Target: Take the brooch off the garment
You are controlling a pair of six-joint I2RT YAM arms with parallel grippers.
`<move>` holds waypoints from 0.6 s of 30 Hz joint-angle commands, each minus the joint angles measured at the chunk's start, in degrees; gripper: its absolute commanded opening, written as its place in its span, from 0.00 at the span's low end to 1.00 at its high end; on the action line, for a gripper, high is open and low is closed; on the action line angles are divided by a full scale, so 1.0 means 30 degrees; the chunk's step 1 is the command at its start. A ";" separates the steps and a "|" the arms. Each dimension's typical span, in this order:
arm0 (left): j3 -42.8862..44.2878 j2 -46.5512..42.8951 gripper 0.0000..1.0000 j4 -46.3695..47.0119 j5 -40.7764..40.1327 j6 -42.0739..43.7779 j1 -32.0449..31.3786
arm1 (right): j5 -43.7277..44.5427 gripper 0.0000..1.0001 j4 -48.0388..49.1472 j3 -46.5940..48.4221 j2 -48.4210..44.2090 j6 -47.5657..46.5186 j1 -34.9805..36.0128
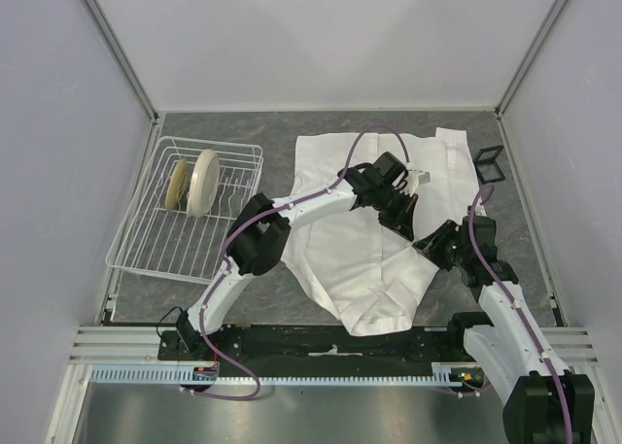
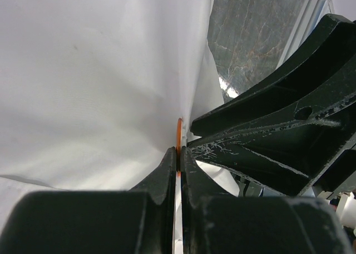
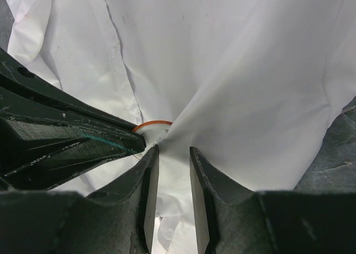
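Observation:
The white shirt [image 1: 355,245] lies spread on the table. The brooch shows edge-on as a thin disc with an orange rim [image 2: 179,133] in the left wrist view, and as a pale disc with an orange rim [image 3: 153,125] in the right wrist view. My left gripper [image 2: 179,154] is shut on the brooch and lifts the cloth [image 2: 94,81] into a tent. My right gripper [image 3: 173,154] is open just below the brooch, with bunched cloth [image 3: 239,87] between and behind its fingers. Its left fingertip [image 3: 151,154] touches the cloth at the brooch. In the top view both grippers [image 1: 403,209] [image 1: 426,240] meet over the shirt and hide the brooch.
A white wire dish rack [image 1: 155,245] with two cream plates [image 1: 204,180] stands at the left. A small black wire-frame stand [image 1: 489,162] sits by the shirt's far right corner. Grey walls close in the table on three sides.

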 commanded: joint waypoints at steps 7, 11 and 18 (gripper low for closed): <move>0.0096 -0.0953 0.02 0.0632 0.0842 -0.0524 0.0064 | -0.0263 0.37 0.0643 0.0950 0.0031 -0.0005 0.0006; 0.0067 -0.0923 0.02 0.0633 0.0842 -0.0524 0.0063 | -0.0292 0.38 0.0614 0.0979 0.0119 -0.0034 0.0035; 0.0096 -0.0982 0.02 0.0836 0.1252 -0.0699 0.0034 | -0.0233 0.38 0.0935 0.0804 0.0440 -0.0151 0.0006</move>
